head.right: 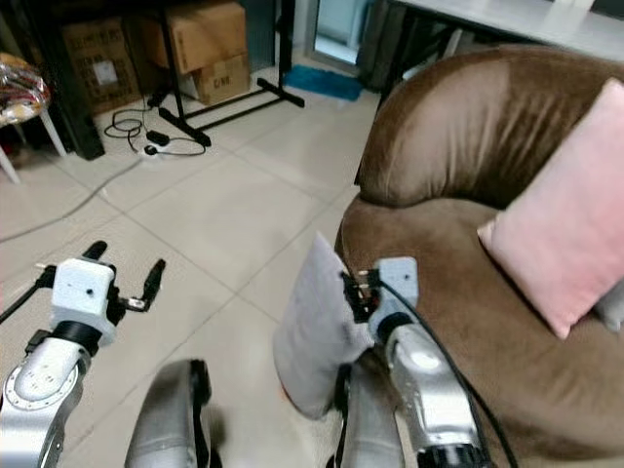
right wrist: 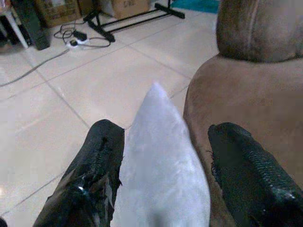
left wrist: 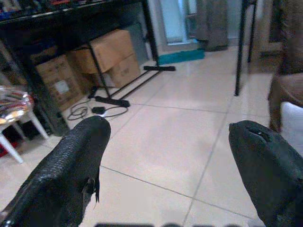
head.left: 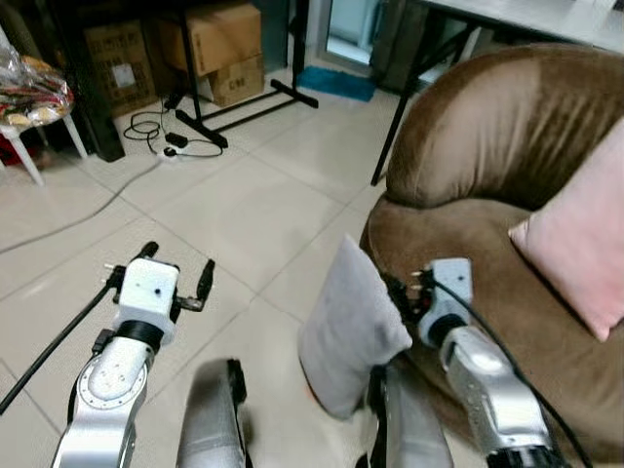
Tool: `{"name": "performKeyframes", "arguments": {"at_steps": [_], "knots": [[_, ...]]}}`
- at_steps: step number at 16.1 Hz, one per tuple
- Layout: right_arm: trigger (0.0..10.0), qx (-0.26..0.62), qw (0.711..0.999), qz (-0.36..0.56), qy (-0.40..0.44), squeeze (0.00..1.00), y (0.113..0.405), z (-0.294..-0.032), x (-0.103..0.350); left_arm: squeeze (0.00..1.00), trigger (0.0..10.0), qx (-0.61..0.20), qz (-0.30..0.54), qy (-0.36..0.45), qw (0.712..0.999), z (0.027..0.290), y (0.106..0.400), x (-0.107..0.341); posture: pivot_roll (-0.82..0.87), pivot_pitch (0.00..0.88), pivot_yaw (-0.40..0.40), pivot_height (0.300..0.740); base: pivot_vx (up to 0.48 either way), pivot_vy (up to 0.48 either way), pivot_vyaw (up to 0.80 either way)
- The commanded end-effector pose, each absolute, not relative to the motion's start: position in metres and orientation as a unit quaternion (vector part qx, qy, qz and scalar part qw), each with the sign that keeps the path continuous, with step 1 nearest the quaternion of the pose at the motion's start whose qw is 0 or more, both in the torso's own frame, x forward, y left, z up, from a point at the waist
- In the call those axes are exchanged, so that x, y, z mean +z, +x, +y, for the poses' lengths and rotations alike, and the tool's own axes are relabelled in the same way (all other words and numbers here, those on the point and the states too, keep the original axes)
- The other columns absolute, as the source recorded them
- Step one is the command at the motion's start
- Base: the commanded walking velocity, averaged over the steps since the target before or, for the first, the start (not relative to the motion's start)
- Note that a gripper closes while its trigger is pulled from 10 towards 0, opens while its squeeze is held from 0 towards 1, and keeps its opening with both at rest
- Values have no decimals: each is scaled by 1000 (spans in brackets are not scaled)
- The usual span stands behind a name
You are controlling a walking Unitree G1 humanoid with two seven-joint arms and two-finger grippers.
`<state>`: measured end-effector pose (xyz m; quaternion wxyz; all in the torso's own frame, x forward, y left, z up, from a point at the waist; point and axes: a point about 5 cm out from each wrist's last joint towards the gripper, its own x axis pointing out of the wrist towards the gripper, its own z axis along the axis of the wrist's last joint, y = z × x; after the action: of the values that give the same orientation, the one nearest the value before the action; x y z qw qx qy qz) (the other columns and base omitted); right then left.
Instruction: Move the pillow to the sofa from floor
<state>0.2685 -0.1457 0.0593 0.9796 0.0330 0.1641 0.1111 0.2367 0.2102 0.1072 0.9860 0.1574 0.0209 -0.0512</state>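
Observation:
A grey pillow point(head.left: 351, 331) stands upright on its edge beside the front of the brown sofa point(head.left: 487, 127). My right gripper point(head.left: 400, 294) is open around it from the sofa side. In the right wrist view the pillow point(right wrist: 161, 161) fills the gap between the two black fingers point(right wrist: 97, 170). Whether its lower corner touches the tiles I cannot tell. My left gripper point(head.left: 177, 261) hovers open over the bare floor to the left, holding nothing. In the left wrist view its fingers point(left wrist: 71, 165) are spread wide apart.
A pink pillow point(head.left: 580, 244) leans on the sofa seat at the right. Cardboard boxes point(head.left: 219, 44), a black stand base point(head.left: 244, 107) and a power strip with cables point(head.left: 171, 146) lie ahead. A white chair point(head.left: 29, 117) stands far left. A black table leg point(head.left: 405, 107) runs behind the sofa.

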Motion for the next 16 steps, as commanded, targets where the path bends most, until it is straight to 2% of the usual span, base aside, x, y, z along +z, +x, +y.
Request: {"name": "performKeyframes", "arguments": {"at_steps": [1,2,3,4,7,11,12,15,16], "knots": [[10000,122,979,160,24,0,276,-143,60,0,10000,-83,19,158,984,201,238,110,-16,0,-38,475,0,0,0],[10000,141,977,160,24,0,280,-138,58,0,10000,-99,22,157,982,198,238,110,-17,12,-37,470,0,0,0],[10000,150,975,161,27,686,282,-135,56,0,10000,-111,27,158,981,197,236,108,-24,33,-32,470,0,0,0],[10000,146,975,165,26,1000,284,-134,53,0,10000,-120,31,158,980,196,234,106,-28,44,-29,470,0,0,0],[10000,109,976,186,16,1000,303,-133,43,0,10000,-203,40,157,966,184,224,112,25,132,-52,470,0,0,0],[10000,65,964,249,-58,1000,317,-138,27,0,10000,-286,42,156,944,177,218,128,26,204,-24,470,0,0,0],[10000,76,956,279,-56,8,315,-133,20,0,10000,-294,47,154,942,178,217,127,20,212,-19,470,0,0,0],[10000,64,948,300,-87,0,314,-132,12,0,10000,-295,60,157,941,176,215,123,21,223,-28,470,0,0,0],[6510,54,948,302,-88,0,314,-133,11,0,10000,-299,62,152,940,175,214,124,23,225,-34,470,0,0,0]]}}
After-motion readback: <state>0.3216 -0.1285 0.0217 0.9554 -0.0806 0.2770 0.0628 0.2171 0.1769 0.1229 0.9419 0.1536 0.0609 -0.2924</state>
